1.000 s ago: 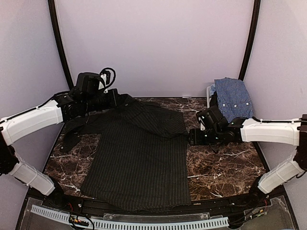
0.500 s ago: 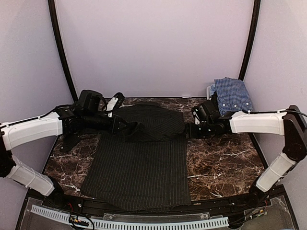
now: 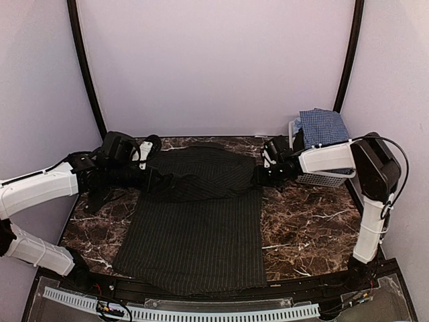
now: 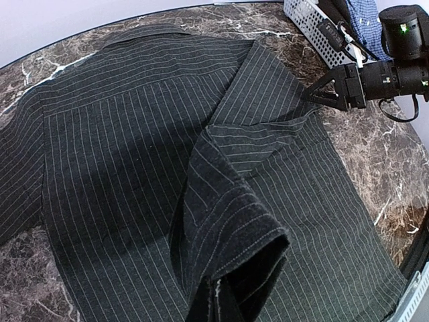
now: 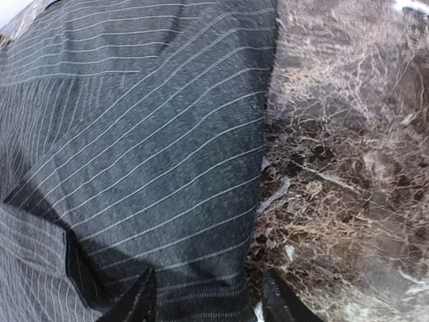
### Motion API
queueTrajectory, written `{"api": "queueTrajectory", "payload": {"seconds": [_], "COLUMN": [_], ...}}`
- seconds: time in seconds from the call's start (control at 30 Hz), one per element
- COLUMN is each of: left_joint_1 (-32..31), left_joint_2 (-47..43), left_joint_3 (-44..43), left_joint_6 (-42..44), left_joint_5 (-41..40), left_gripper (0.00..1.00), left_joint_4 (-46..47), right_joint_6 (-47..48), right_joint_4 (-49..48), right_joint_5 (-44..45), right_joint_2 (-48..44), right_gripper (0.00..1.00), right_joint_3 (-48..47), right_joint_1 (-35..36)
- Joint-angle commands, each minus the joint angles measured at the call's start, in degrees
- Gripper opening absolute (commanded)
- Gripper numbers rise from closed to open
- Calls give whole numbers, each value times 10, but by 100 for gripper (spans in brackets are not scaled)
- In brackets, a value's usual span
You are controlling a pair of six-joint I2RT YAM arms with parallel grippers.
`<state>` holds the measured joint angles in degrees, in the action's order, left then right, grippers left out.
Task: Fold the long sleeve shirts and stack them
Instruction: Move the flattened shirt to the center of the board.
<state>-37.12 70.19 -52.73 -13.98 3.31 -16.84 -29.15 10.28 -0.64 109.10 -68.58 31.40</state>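
The black pinstriped long sleeve shirt (image 3: pixel 194 228) lies spread on the marble table (image 3: pixel 308 228), collar to the back. One sleeve is folded across its chest. My left gripper (image 3: pixel 161 181) is shut on that sleeve's cuff (image 4: pixel 248 235), and the cloth hides its fingertips in the left wrist view. My right gripper (image 3: pixel 257 176) sits at the shirt's right edge (image 5: pixel 261 134), also seen from the left wrist as the right gripper (image 4: pixel 315 92). Its fingers (image 5: pixel 137 302) stand apart astride that edge. The blue-and-white check shirt (image 3: pixel 324 127) lies in the basket.
The white slatted basket (image 3: pixel 322 179) stands at the back right corner, behind my right arm. A white slatted strip (image 3: pixel 181 312) runs along the near edge. Black frame posts (image 3: pixel 87 67) rise at both back corners. Bare marble shows right of the shirt.
My left gripper came down toward the front and carried the sleeve over the shirt's chest. My right gripper moved back and left to the shirt's right edge, its jaws narrowing.
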Motion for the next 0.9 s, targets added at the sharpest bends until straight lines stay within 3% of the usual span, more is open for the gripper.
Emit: {"api": "queueTrajectory", "payload": {"seconds": [0.0,0.07,0.3,0.67,0.8,0.87], "left_joint_1": [-1,-1,0,9,11,11], "left_joint_2": [-8,-5,44,190,240,254], "left_joint_3": [-15,-24,-85,-256,-301,-314], "left_joint_6": [2,11,74,113,109,111], "left_joint_5": [-27,-25,-21,-117,-131,-122], "left_gripper": [0,0,0,0,0,0], "left_joint_4": [10,22,46,26,9,6], "right_joint_6": [-4,-3,6,40,56,59], "right_joint_4": [-18,-16,-3,76,107,110], "right_joint_5": [-23,-25,-45,-41,-45,-42], "right_joint_2": [37,50,91,176,185,169], "right_gripper": [46,39,0,0,16,29], "right_joint_3": [-30,-39,-100,-277,-318,-308], "right_joint_1": [-18,-23,-42,-87,-87,-86]}}
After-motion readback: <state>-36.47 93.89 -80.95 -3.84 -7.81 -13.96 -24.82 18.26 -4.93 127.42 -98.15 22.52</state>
